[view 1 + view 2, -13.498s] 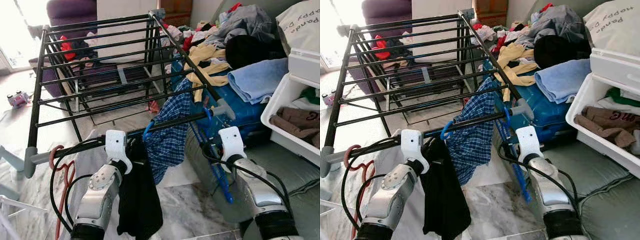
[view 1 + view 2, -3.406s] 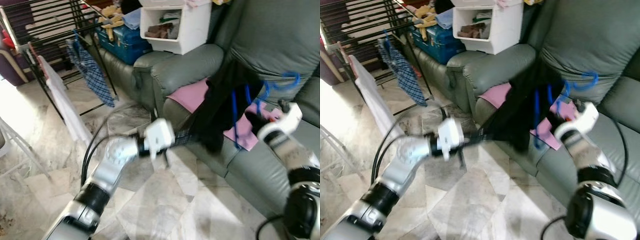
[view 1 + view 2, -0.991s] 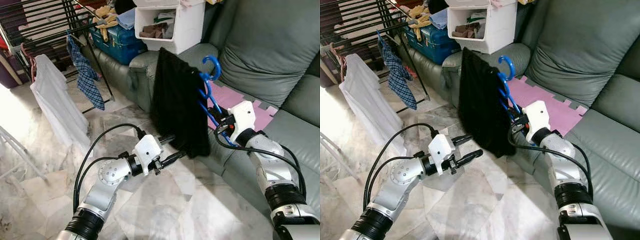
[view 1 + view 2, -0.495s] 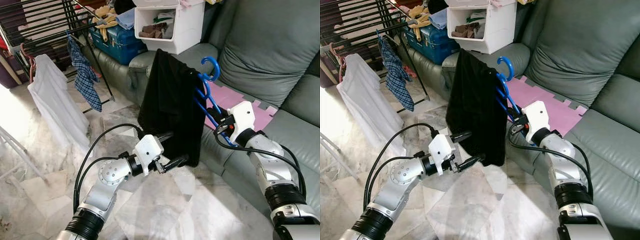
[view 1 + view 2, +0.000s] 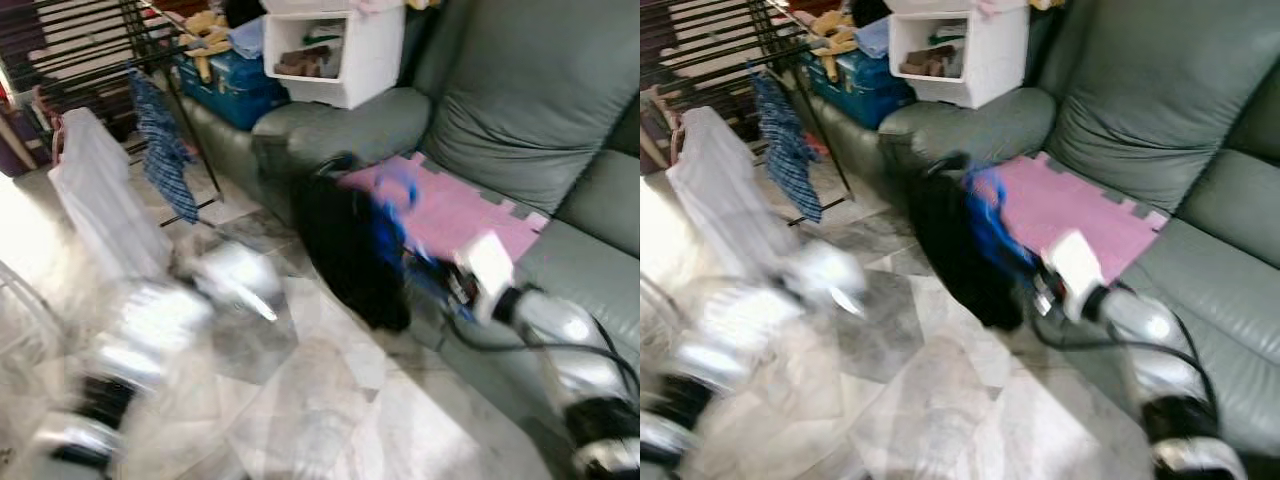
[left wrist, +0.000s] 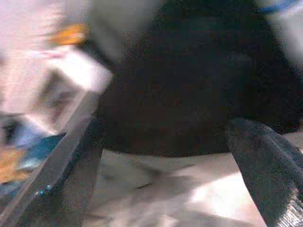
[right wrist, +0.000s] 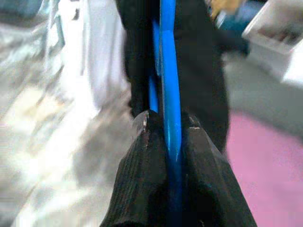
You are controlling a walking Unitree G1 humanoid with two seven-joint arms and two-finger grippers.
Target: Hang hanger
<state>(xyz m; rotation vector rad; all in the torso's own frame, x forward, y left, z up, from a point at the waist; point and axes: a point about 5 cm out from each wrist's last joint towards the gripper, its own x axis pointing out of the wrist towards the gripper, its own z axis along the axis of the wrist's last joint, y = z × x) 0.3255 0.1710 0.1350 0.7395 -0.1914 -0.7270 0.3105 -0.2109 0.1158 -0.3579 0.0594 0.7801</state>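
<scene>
My right gripper (image 7: 163, 130) is clamped tight on the blue hanger (image 7: 169, 85), which carries the black garment (image 5: 345, 245) at mid-frame, low over the marble floor (image 5: 330, 400) beside the grey sofa (image 5: 520, 110). My left gripper (image 6: 165, 156) is spread wide and holds nothing, with the cloth just beyond its fingers. The drying rack (image 5: 90, 40) sits far off at upper left; as I judge it, the smooth hanger could twist or the garment slide off.

Bright daylight from the left, heavy motion blur throughout, wrist views smeared, soft focus.
</scene>
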